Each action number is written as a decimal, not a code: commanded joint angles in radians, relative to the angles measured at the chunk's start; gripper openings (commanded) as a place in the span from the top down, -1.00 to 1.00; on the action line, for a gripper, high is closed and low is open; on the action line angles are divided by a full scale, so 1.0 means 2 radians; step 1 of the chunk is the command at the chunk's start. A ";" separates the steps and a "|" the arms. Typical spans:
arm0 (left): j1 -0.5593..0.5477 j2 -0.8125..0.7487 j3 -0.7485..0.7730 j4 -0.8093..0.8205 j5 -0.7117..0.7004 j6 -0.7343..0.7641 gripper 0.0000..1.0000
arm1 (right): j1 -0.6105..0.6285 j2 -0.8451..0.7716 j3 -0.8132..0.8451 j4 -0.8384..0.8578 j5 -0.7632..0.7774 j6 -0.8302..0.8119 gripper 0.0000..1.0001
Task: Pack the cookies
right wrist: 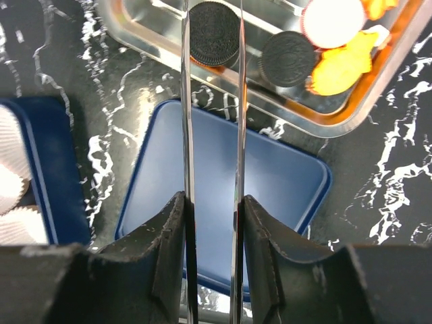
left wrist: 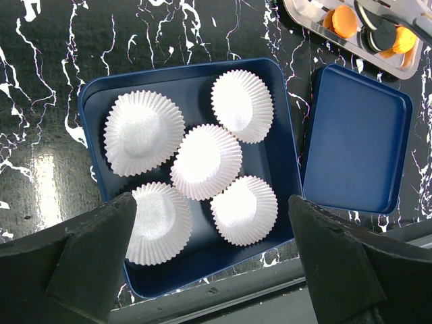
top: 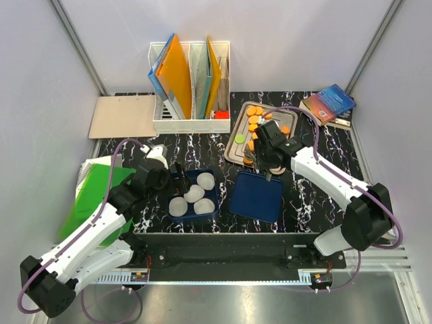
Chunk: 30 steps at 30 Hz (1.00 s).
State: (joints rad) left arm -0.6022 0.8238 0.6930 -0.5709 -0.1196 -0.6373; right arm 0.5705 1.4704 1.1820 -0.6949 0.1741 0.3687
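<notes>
On the black marble table point(top: 202, 145), the cookies point(top: 255, 111) lie in a metal tray point(top: 237, 145). The right gripper point(right wrist: 211, 202) pinches tongs point(right wrist: 187, 135) around a black cookie point(right wrist: 212, 34), likely to lift it. The left gripper point(left wrist: 212, 202) hangs wide apart over the cup box point(left wrist: 94, 135).

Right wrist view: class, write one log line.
right gripper shut on metal tongs | tips astride black round cookie, steel tray | left gripper open over blue box

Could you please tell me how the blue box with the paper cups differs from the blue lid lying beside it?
The blue box holds five white paper cups; the blue lid is bare. The box has deeper walls; the lid looks shallower. Both are dark blue rounded rectangles lying flat on the black marbled table.
</notes>
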 commanded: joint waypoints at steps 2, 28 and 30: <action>-0.001 -0.009 -0.001 0.015 -0.004 -0.002 -0.98 | 0.038 -0.031 0.048 -0.003 0.006 0.011 0.46; -0.001 -0.031 0.022 -0.053 -0.107 -0.030 -0.98 | 0.247 -0.007 0.079 -0.009 0.052 0.054 0.53; -0.001 -0.030 0.021 -0.053 -0.105 -0.030 -0.98 | 0.251 0.000 0.079 -0.007 0.050 0.053 0.53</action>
State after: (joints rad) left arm -0.6022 0.7795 0.7124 -0.6903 -0.3115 -0.6891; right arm 1.0523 1.4574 1.2922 -0.7513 0.2466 0.4721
